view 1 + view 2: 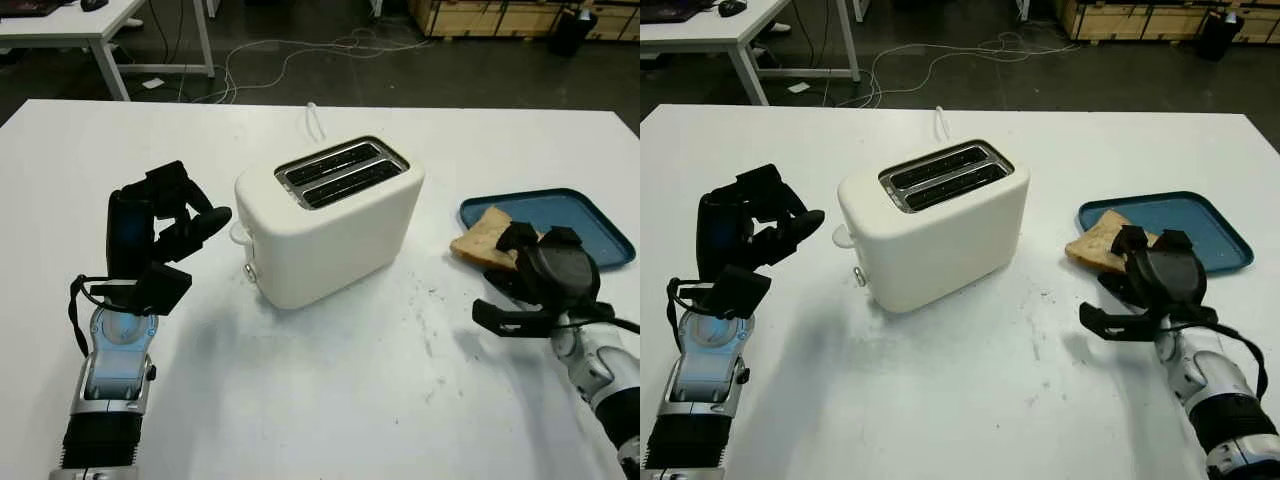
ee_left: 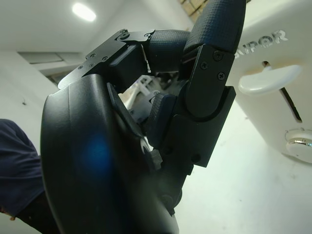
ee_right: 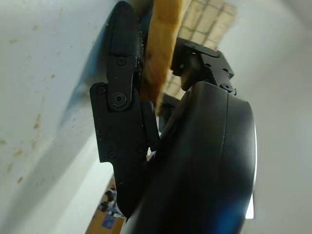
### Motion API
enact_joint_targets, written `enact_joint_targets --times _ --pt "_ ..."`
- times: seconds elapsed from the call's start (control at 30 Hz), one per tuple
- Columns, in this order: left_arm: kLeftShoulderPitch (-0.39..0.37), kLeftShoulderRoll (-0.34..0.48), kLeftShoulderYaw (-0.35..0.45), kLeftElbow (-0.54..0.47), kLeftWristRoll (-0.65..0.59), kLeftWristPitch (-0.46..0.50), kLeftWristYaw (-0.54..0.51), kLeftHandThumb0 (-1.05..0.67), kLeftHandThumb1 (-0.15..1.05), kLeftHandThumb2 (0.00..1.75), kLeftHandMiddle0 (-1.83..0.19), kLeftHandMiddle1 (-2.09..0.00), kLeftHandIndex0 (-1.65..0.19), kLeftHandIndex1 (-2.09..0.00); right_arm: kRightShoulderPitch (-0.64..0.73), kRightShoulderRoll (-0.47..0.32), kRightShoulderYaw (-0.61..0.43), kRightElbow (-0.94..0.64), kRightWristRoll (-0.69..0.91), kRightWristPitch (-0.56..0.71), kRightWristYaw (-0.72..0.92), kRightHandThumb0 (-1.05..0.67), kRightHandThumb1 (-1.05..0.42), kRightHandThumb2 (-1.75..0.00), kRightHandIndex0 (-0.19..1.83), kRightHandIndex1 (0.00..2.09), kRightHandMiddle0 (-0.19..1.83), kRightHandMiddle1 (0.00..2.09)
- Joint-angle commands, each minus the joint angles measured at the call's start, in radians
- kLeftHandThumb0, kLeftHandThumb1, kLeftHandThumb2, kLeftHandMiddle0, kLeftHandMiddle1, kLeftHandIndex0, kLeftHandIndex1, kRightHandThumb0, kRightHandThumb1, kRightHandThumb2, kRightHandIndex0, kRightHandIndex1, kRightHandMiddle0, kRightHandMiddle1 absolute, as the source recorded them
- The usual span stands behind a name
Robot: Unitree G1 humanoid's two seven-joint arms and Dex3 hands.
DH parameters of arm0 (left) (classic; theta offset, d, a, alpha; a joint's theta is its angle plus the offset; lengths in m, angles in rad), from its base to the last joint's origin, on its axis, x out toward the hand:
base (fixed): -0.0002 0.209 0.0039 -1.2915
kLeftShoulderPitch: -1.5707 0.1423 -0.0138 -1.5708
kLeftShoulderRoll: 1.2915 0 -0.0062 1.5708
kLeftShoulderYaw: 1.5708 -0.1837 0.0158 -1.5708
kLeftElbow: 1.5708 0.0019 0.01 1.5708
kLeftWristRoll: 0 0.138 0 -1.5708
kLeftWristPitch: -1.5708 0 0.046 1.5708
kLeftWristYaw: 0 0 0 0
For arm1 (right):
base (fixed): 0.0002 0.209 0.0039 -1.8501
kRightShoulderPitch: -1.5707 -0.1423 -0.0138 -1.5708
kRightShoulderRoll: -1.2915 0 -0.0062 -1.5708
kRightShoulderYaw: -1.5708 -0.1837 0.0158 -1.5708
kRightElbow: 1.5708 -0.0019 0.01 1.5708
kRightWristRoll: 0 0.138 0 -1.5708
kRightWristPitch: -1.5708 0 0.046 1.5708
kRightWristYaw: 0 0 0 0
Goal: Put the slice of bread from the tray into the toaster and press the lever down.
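A white two-slot toaster [image 1: 340, 230] stands mid-table, its lever [image 2: 267, 80] on the end that faces my left hand. My left hand [image 1: 185, 215] hangs raised just beside that end, fingers curled on nothing, apart from the lever. A blue tray [image 1: 580, 215] lies at the right. The slice of bread [image 1: 480, 238] sits on the tray's near-left corner, overhanging the rim. My right hand [image 1: 540, 262] is over it, fingers closing on the slice. In the right wrist view the bread [image 3: 163, 44] stands between one finger [image 3: 119, 97] and the others.
The toaster's white cord [image 1: 313, 120] runs off behind it. Bare white table [image 1: 330, 400] spreads in front of the toaster and between the two arms. Beyond the far edge are a white desk [image 1: 90, 25], floor cables and wooden crates [image 1: 500, 15].
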Motion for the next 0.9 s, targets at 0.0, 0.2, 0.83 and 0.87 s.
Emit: enact_joint_targets --times 0.0,0.2,0.83,0.87 --pt "-0.007 0.005 0.006 0.004 0.01 -0.02 0.008 -0.88 0.92 0.12 -1.24 -1.73 -1.02 -1.62 0.003 0.004 0.028 0.038 -0.025 -0.02 -0.022 -0.51 -0.92 -0.45 1.57 1.75 1.56 1.75" --pt "-0.005 0.002 0.007 0.001 0.008 -0.016 0.008 -0.88 0.92 0.12 -1.24 -1.72 -1.02 -1.63 -0.008 -0.011 0.063 0.055 -0.041 -0.036 -0.081 -0.54 -0.92 -0.62 1.57 1.75 1.57 1.75" --pt "-0.005 0.002 0.003 0.015 0.026 -0.023 0.015 -0.9 0.92 0.12 -1.26 -1.72 -1.04 -1.59 -0.033 -0.085 -0.067 -0.047 0.051 -0.274 -0.226 -0.55 -0.92 -0.74 1.57 1.75 1.57 1.75" --pt "-0.006 0.003 0.003 0.017 0.028 -0.026 0.017 -0.89 0.92 0.12 -1.26 -1.71 -1.04 -1.59 -0.035 -0.089 -0.089 -0.06 0.078 -0.301 -0.213 -0.56 -0.92 -0.74 1.57 1.75 1.57 1.75"
